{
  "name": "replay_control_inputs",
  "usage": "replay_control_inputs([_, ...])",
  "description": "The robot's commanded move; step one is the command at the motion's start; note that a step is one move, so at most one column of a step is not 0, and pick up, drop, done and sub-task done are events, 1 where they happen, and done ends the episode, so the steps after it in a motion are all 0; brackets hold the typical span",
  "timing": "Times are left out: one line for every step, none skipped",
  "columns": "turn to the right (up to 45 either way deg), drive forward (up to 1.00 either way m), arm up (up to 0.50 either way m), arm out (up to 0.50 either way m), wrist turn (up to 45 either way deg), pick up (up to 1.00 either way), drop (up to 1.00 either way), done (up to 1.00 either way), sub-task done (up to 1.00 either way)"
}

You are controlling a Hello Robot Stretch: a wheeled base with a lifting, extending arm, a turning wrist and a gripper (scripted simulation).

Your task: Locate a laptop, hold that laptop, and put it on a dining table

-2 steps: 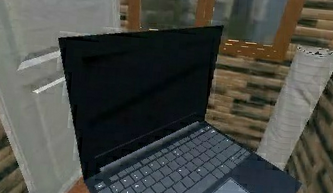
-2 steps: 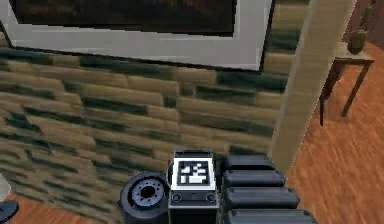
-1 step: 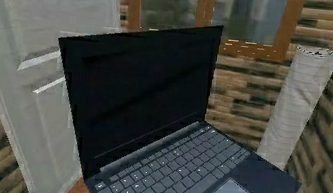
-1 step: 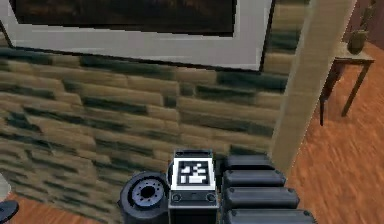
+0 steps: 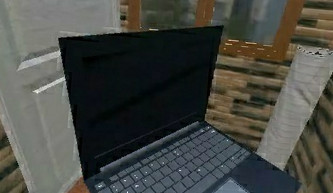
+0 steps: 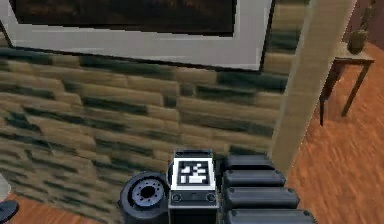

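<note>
Laptop [image 5: 163, 114], one, open, one white door [image 5: 17, 61], one side table [image 6: 357, 56]

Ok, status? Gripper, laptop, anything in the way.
Gripper low by the brick wall, can't tell if holding anything. Laptop close ahead, lid up, screen dark. White door behind it, left.

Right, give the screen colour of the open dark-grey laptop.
Plain black: the laptop's screen, best in the forward view.
</note>
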Motion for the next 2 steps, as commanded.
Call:
replay_control_inputs([-45.0,0.00,0.00,0.00,0.0,0.00,0.00,0.00,0.00])
replay_control_inputs([-45.0,0.00,0.00,0.00,0.0,0.00,0.00,0.00,0.00])
